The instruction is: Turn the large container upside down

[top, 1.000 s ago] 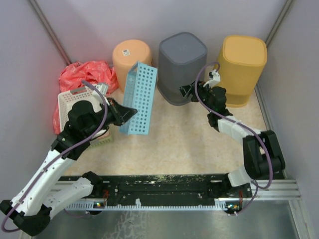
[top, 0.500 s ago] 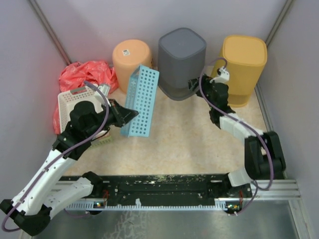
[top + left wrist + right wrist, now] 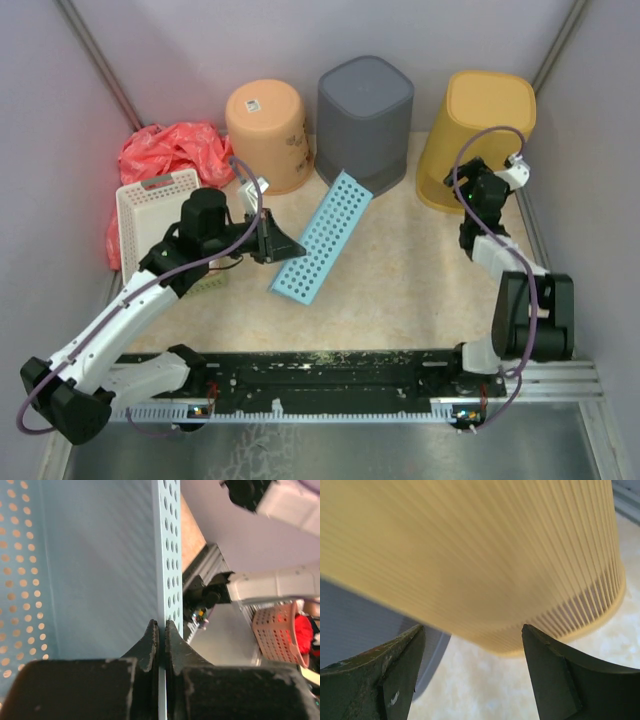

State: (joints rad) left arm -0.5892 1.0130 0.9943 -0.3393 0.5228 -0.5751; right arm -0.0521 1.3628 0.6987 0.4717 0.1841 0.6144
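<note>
On the speckled surface point(image 3: 420, 290) I see the yellow bin point(image 3: 485, 125), grey bin point(image 3: 365, 105) and orange tub point(image 3: 265, 120) standing bottom-up along the back. The blue perforated container point(image 3: 322, 237) is held tilted above the surface, in front of the grey bin. My left pincer point(image 3: 160, 630) pinches its thin side wall. My right pincer point(image 3: 470, 630) stands spread beside the yellow bin's ribbed wall, gripping nothing
</note>
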